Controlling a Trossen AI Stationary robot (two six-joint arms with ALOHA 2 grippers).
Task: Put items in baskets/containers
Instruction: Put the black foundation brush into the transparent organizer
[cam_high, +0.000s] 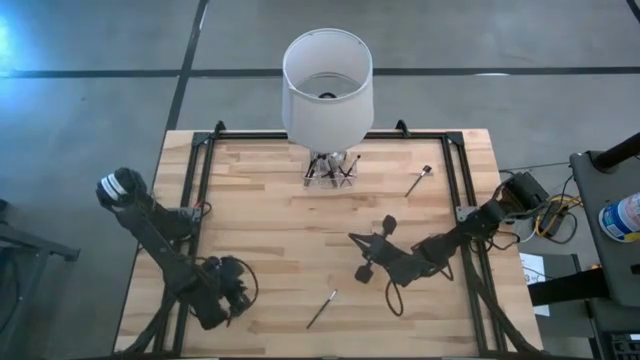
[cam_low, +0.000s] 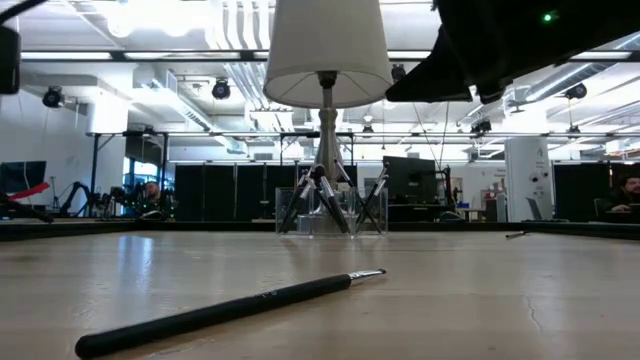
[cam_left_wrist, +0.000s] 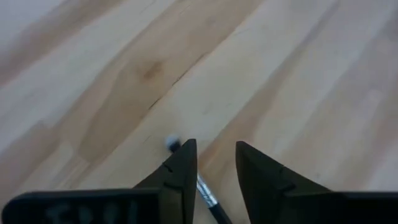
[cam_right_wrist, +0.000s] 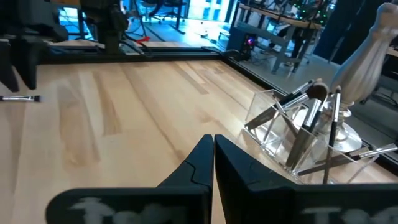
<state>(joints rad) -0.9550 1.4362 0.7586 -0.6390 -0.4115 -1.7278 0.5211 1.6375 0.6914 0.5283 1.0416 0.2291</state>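
A clear container (cam_high: 332, 170) stands at the far middle of the table, below a white-shaded lamp (cam_high: 326, 85). Several dark brushes lean in the container (cam_right_wrist: 298, 134). One brush (cam_high: 322, 308) lies flat near the front edge, also in the low view (cam_low: 230, 310). Another brush (cam_high: 418, 181) lies at the far right. My left gripper (cam_high: 228, 295) is open at the near left. In its wrist view the gripper (cam_left_wrist: 214, 146) hangs over a brush (cam_left_wrist: 205, 190) lying on the wood, partly behind one finger. My right gripper (cam_high: 355, 240) is shut and holds nothing. It hovers right of centre and points left across the table.
A black metal frame (cam_high: 200, 170) runs along the table's left, far and right sides. The lamp's foot (cam_low: 326, 150) stands right behind the container. Bare wood lies between the two arms in the middle of the table.
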